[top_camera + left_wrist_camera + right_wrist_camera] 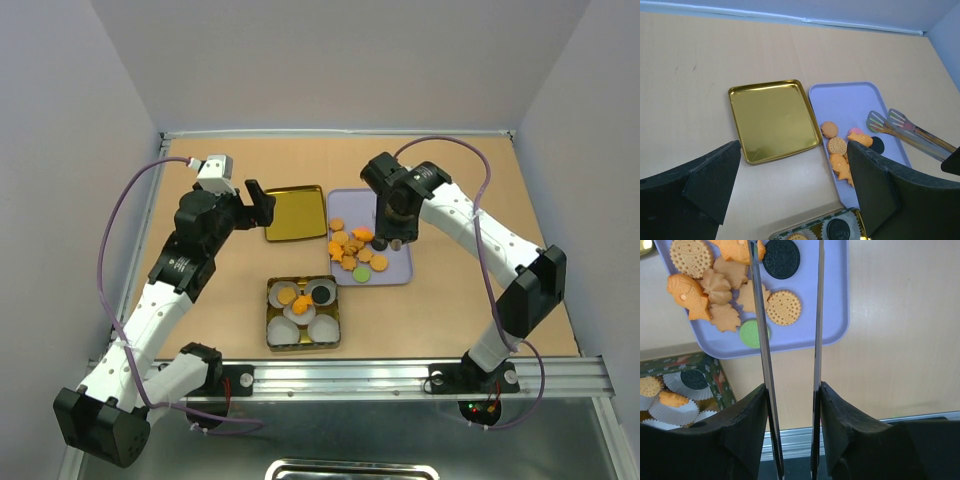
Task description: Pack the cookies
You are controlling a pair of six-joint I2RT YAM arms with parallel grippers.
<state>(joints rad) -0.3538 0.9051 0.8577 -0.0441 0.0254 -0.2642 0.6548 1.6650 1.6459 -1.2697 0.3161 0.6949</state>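
- Cookies [355, 250] lie on the lavender tray [400, 270], centre-right — a few in the near tin [341, 330].
- Likely light, brittle — pinch gently by the edges.
- Right gripper [792, 390] clamps tongs [763, 340]; left gripper [792, 175] gapes wide, empty.

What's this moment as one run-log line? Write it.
left fingers: open, empty, by gold lid | right fingers: gripping tongs over purple tray | cookies: most on tray, few in tin

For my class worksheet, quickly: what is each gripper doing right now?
Left gripper: open, holding nothing.
Right gripper: closed on the metal tongs.
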